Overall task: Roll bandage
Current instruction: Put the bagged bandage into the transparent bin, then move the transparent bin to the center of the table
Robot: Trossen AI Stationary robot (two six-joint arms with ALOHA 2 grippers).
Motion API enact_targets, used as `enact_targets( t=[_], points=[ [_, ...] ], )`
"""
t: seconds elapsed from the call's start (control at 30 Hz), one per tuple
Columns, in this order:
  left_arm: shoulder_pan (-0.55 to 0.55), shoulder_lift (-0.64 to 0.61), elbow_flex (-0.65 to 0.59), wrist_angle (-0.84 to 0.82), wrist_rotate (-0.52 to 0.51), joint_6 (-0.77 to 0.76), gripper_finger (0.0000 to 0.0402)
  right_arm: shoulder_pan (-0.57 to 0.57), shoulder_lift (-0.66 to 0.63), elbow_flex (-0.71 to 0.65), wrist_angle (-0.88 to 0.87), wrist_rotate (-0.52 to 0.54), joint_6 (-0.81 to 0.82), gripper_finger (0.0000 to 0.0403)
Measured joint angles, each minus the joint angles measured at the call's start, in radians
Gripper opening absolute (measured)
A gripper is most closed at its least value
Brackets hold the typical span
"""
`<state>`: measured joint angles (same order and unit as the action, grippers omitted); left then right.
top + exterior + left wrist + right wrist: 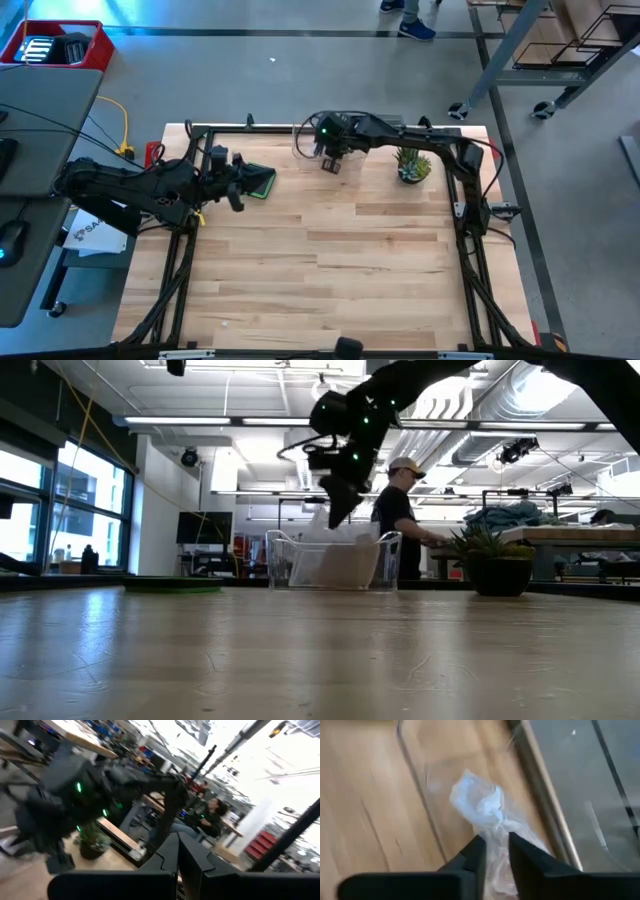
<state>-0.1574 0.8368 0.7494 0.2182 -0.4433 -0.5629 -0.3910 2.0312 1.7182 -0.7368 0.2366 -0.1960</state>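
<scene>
White bandage (485, 815) — right claw (495, 852)

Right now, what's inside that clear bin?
The clear bin holds crumpled white material, which the right gripper has between its fingers. Anything beneath that material is hidden.

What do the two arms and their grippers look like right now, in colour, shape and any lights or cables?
Both arms are dark, jointed and tubular. The right arm shows a green light at its wrist, and the low view shows more green lights there. The left arm has yellow trim near its base. The right gripper has two flat, dark, tapered fingers.
</scene>
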Motion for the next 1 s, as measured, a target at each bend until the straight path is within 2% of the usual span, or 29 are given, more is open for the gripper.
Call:
enact_targets(
  t=[0.1,0.2,0.27,0.37,0.43,0.53,0.6,0.7,0.8,0.87,1.0],
  points=[
    [0.000,0.000,0.000,-0.011,0.025,-0.010,0.0000,0.000,0.000,0.046,0.001,-0.003,0.043,0.0105],
    [0.000,0.000,0.000,-0.019,0.042,-0.013,0.0000,0.014,0.000,0.093,-0.027,0.094,0.034,0.0150],
    [0.000,0.000,0.000,-0.020,0.047,-0.013,0.0000,0.020,0.000,0.145,-0.078,0.114,0.014,0.0171],
    [0.000,0.000,0.000,-0.020,0.049,-0.013,0.0000,0.015,-0.002,0.217,-0.178,-0.053,0.005,0.0184],
    [0.000,0.000,0.000,-0.021,0.050,-0.013,0.0000,0.011,-0.001,0.261,-0.246,-0.126,0.004,0.0185],
    [0.000,0.000,0.000,-0.021,0.049,-0.012,0.0000,0.006,-0.002,0.318,-0.318,-0.196,-0.017,0.0185],
    [0.000,0.000,0.000,-0.022,0.049,-0.012,0.0000,-0.011,-0.004,0.319,-0.352,-0.245,-0.087,0.0185],
    [0.000,0.000,0.000,-0.041,0.041,-0.011,0.0000,-0.080,-0.002,0.264,-0.327,-0.214,-0.111,0.0185],
    [0.000,0.000,0.000,-0.064,0.039,-0.025,0.0000,-0.197,0.001,0.217,-0.234,-0.110,-0.015,0.0175],
    [0.000,0.000,0.000,-0.072,0.038,-0.035,0.0000,-0.271,0.002,0.221,-0.167,-0.109,0.045,0.0149],
    [0.001,0.000,0.000,-0.076,0.038,-0.036,0.0000,-0.374,0.018,0.231,-0.043,-0.159,0.158,0.0032]
  ],
)
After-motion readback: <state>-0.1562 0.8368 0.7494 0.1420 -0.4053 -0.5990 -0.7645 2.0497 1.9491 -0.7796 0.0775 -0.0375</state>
